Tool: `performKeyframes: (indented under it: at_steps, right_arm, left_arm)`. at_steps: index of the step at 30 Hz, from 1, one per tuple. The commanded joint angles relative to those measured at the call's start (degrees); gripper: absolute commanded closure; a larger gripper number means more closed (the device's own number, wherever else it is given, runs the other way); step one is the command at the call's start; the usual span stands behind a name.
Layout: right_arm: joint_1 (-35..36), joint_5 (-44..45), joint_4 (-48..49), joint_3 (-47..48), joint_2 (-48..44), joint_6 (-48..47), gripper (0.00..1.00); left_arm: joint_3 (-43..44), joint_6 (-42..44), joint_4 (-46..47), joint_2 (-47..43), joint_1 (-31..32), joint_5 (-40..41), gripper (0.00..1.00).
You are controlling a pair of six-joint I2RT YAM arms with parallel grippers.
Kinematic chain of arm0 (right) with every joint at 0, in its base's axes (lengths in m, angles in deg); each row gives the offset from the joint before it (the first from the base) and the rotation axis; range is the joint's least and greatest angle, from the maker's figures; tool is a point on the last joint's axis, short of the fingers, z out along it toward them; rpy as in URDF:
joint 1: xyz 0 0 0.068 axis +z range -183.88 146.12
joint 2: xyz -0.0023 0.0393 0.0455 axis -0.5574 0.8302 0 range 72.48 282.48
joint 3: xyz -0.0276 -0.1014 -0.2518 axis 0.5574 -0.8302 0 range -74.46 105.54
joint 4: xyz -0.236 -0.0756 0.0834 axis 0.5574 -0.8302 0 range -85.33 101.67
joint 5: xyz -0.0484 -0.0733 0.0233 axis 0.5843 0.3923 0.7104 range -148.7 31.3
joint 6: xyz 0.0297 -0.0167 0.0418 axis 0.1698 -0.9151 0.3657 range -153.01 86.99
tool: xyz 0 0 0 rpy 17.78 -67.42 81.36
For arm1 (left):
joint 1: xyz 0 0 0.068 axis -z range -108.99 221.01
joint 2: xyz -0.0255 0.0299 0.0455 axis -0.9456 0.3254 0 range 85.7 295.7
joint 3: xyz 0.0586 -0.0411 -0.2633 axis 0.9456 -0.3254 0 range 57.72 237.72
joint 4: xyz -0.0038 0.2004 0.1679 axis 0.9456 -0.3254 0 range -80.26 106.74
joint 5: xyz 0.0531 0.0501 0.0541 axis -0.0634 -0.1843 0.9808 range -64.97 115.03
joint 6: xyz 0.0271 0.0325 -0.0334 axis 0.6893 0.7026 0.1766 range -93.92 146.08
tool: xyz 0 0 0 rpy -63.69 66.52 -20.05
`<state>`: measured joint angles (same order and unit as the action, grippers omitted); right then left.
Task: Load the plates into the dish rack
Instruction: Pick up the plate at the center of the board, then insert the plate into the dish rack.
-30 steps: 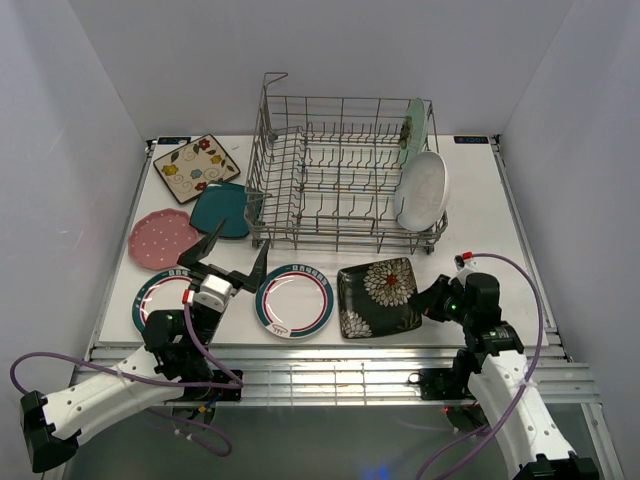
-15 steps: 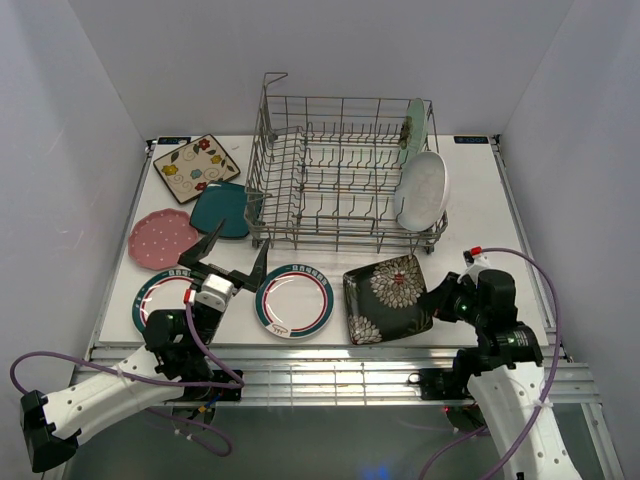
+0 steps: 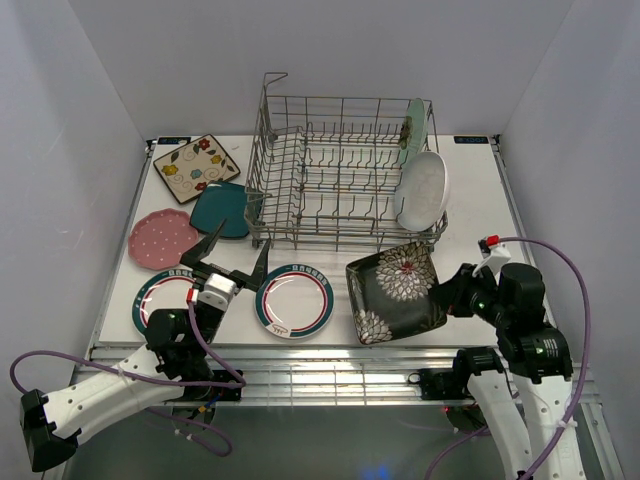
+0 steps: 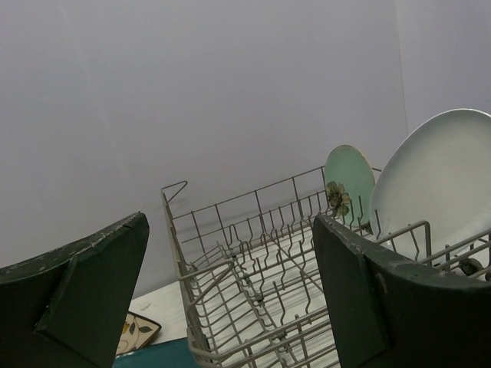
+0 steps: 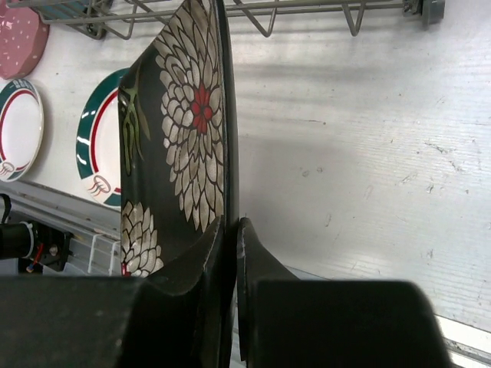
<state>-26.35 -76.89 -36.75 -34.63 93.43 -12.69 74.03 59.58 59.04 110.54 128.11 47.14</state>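
- The right end effector (image 5: 230, 227) is clamped on the right rim of the black floral plate (image 3: 393, 290). The plate is tipped steeply up off the worktop (image 3: 470, 200). I judge this edge grip suits sliding it upright between tines.
- Left of that plate, a green-rimmed plate (image 3: 295, 300) lies flat. A second green-rimmed plate (image 3: 150, 302) sits under the left end effector (image 3: 232, 255).
- The left end effector hovers with its fingers wide apart and holds nothing. It is aimed toward the rack and well clear of the right arm's path.
- Just beyond the held plate stands the dish rack (image 3: 340, 236). Its tall front wall is the obstacle, so the plate must probably go over it.
- At the rack's right end, ahead of the right end effector, a white plate (image 3: 422, 190) and a mint plate (image 3: 415, 128) already stand. Free tines lie to their left.
- Far left of the rack lie a teal plate (image 3: 222, 208), a pink plate (image 3: 160, 238) and a cream floral plate (image 3: 196, 168).
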Motion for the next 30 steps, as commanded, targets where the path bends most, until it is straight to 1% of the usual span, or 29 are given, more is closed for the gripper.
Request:
performKeyframes:
  at_steps: [1,8,17,26,30]
  right_arm:
    - [0.2,-4.0,4.7,8.4,0.9,0.6,0.92]
    - [0.1,-3.7,2.7,19.1,5.5,0.6,0.92]
    - [0.1,-4.1,4.8,27.0,12.9,1.0,0.92]
    - [0.2,-2.7,8.3,39.3,22.6,4.2,0.92]
    - [0.2,-2.4,8.8,44.4,28.9,4.6,0.92]
  left_arm:
    - [-0.1,0.4,0.7,0.3,-0.1,0.9,0.02]
    - [0.6,0.7,0.7,1.3,-0.1,2.1,0.02]
    - [0.4,0.9,0.7,0.8,-0.1,2.2,0.02]
    - [0.2,1.0,0.7,0.6,-0.1,2.2,0.02]
    - [-0.1,1.3,0.7,0.5,-0.2,2.2,0.02]
